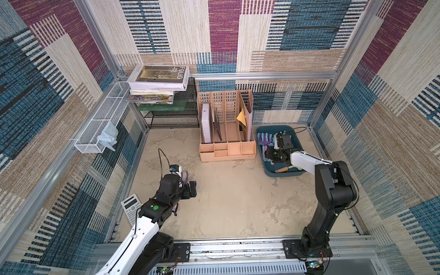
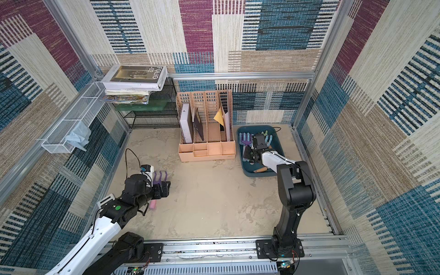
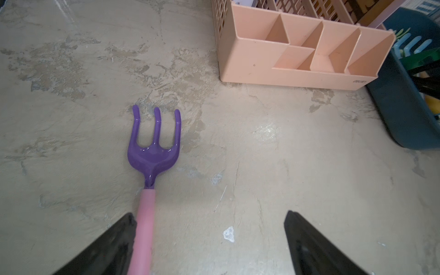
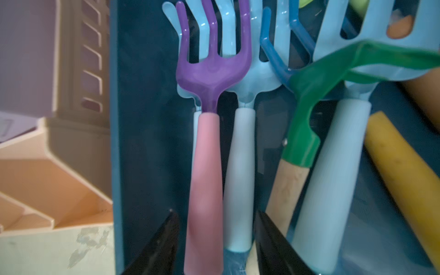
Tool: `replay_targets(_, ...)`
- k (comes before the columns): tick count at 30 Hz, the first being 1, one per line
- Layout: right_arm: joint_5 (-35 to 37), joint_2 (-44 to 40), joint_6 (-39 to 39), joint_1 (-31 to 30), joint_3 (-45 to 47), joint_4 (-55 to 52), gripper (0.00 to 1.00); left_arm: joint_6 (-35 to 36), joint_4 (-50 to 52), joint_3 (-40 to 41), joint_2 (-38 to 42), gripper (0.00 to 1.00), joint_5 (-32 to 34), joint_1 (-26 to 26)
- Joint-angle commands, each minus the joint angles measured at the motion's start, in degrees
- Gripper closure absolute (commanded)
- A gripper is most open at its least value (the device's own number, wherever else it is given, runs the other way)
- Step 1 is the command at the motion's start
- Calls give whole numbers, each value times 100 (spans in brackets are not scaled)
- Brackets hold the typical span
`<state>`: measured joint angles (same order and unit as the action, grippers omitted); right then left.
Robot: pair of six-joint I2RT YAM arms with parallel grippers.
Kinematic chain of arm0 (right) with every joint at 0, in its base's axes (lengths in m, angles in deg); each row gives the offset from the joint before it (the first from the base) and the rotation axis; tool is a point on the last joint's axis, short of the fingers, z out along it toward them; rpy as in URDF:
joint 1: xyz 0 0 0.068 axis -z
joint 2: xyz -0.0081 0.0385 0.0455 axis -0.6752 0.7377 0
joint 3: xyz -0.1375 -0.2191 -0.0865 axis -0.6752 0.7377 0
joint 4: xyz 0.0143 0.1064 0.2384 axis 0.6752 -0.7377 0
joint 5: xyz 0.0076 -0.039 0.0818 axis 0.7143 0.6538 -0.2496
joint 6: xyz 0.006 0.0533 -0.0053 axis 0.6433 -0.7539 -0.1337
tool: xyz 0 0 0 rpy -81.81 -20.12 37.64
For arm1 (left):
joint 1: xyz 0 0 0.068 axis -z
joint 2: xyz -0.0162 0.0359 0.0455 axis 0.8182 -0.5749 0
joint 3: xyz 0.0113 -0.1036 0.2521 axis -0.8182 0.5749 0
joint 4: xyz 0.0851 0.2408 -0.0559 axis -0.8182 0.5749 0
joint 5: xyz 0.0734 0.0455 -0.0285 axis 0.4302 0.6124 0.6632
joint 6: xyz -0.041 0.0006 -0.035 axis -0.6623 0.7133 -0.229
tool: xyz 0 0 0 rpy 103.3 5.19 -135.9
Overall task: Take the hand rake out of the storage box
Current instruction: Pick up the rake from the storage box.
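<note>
R hand (image 4: 215, 212) | jaws flank purple rake (image 4: 209, 142) + pale-blue rake (image 4: 240, 166) handles | in storage box (image 4: 147, 119)

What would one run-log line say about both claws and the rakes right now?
left claw open | purple rake on table, outside storage box | right claw astride second pink-handled rake inside box | grip unclear

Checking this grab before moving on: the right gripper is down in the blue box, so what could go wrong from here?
The right gripper straddles both the pink handle and the pale blue handle in the box; closing could pinch both, lifting two rakes or slipping.
The purple head overlaps a blue rake's prongs and may drag it along.
The rake on the table lies right beside a finger of the open left gripper; retreating may nudge it.
</note>
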<state>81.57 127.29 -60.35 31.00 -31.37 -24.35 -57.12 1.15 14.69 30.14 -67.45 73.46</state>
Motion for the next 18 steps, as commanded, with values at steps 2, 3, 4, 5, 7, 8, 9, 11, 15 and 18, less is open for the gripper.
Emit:
replay_targets(2, 70, 469, 149, -55, -456, -386, 53, -7, -257, -50, -127, 1, -18, -11)
replay_targets(3, 121, 555, 170, -79, -547, -432, 53, -7, -226, -85, -223, 1, -27, -12)
replay_targets(4, 241, 650, 164, -99, -613, -477, 54, -5, -205, -109, -310, 1, -37, -7)
replay_targets(5, 328, 707, 156, -125, -663, -507, 56, -18, -202, -132, -378, 1, -28, -9)
replay_targets(7, 456, 798, 142, -160, -727, -552, 61, -35, -156, -191, -501, 1, -24, -14)
replay_targets(8, 508, 803, 128, -176, -734, -560, 64, -22, -137, -213, -535, 1, -32, -10)
replay_targets(9, 553, 795, 137, -184, -749, -571, 67, -27, -147, -216, -554, 1, -50, -15)
replay_targets(11, 667, 741, 144, -206, -799, -625, 72, -14, -178, -198, -551, 1, -70, -16)
replay_targets(15, 770, 545, 196, -210, -897, -779, 85, -26, -182, -180, -517, 1, -53, -14)
replay_targets(18, 802, 284, 218, -208, -895, -872, 88, -18, -204, -163, -493, 1, -60, -14)
